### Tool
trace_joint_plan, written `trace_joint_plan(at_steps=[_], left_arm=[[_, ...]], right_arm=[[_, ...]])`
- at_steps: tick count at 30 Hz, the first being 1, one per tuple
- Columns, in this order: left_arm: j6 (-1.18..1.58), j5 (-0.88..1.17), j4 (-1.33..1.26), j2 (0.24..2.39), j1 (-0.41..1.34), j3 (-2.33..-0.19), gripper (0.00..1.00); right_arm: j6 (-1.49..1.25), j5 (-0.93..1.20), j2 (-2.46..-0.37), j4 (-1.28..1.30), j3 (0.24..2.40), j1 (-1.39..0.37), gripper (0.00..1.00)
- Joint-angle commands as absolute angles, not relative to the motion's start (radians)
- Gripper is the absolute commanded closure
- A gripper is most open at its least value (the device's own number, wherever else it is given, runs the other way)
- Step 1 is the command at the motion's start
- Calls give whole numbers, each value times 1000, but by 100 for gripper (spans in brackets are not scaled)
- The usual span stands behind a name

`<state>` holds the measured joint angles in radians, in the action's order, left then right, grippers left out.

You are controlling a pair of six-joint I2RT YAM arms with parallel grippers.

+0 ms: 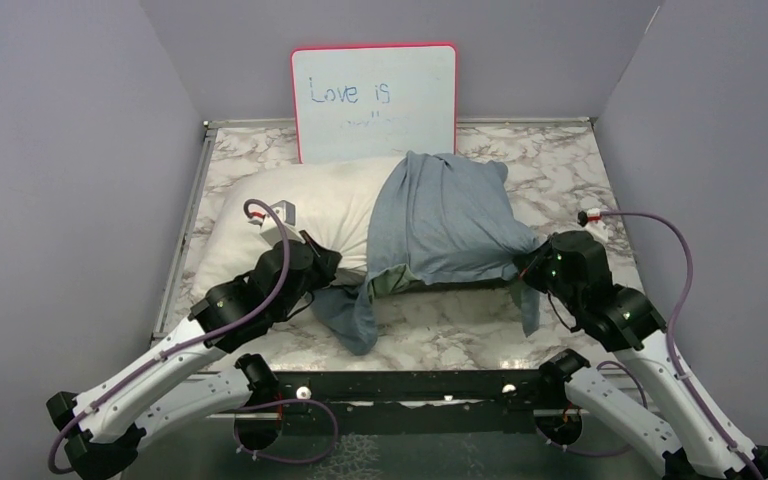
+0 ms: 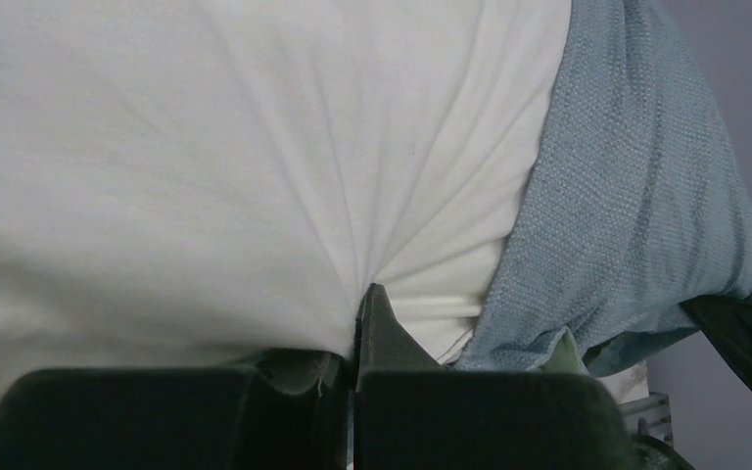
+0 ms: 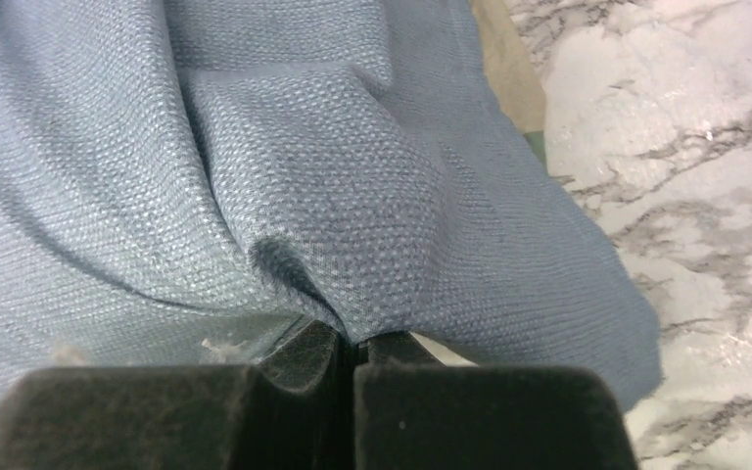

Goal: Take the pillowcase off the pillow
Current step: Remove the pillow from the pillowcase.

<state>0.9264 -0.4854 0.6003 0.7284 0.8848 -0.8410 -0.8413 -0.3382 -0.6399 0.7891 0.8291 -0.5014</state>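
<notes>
Now bent inward, left pincer (image 2: 360, 299) nips pillow (image 2: 206, 147), right pincer (image 3: 352, 341) pillowcase (image 3: 255, 147).

Whiteboard (image 1: 374, 100) (upright) close behind pillow (image 1: 300, 205)

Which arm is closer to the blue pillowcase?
Right. The right end effector pinches the pillowcase; the left end effector grips the white pillow beside it.

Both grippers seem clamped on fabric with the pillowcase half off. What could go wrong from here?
1. The left gripper pinches only a small fold of the pillow; it may slip, and the pillow would drag along.
2. The right gripper holds a small pucker of the pillowcase, which could pull free.
3. The whiteboard stands right behind; a shifting pillow might topple it.
</notes>
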Motion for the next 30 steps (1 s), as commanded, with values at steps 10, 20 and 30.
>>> trace_joint_plan(at_steps=[10, 20, 30], left_arm=[[974, -724, 885, 658, 867, -885, 100], [968, -635, 877, 563, 867, -818, 100], [884, -544, 873, 542, 867, -912, 43]], right_arm=[[-688, -501, -589, 823, 906, -487, 94], [-634, -7, -498, 688, 936, -487, 27], [-509, 458, -956, 555, 1061, -487, 27]])
